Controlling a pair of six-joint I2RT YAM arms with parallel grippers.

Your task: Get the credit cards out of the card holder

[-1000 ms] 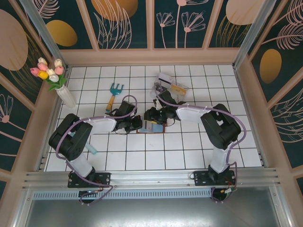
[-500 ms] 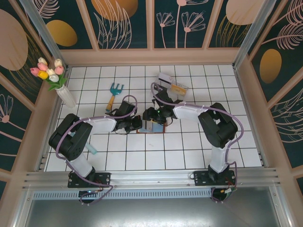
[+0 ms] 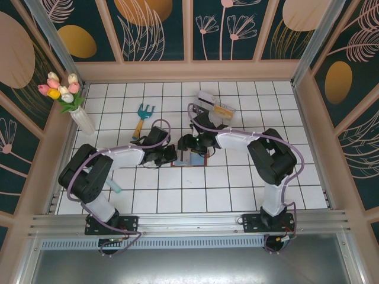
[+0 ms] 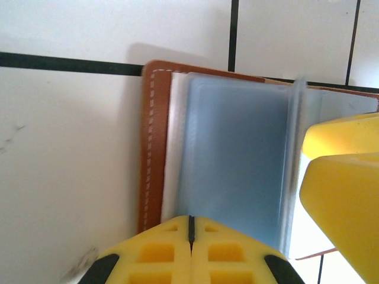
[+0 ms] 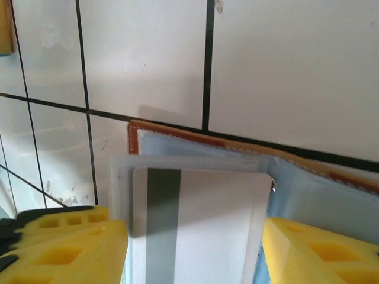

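The brown card holder (image 3: 190, 160) lies open on the white tiles between my two grippers, its blue-grey pockets (image 4: 234, 154) facing up. My left gripper (image 3: 170, 155) is shut, and its tips (image 4: 190, 221) pinch the edge of a pocket. My right gripper (image 3: 190, 144) hovers over the holder's (image 5: 134, 137) far side. Its jaws (image 5: 194, 229) stand open on either side of a clear sleeve holding a white credit card (image 5: 207, 225) with a grey stripe. Two more cards lie on the tiles further back, one pale with a dark stripe (image 3: 206, 97) and one yellowish (image 3: 224, 111).
A teal-headed garden fork (image 3: 142, 117) lies behind my left arm. A white vase of tulips (image 3: 76, 106) stands at the far left by the wall. Wooden walls close in the tiled floor on three sides.
The right gripper's jaws have spread wider and the arm has edged slightly left over the holder. The left gripper has stayed shut in place.
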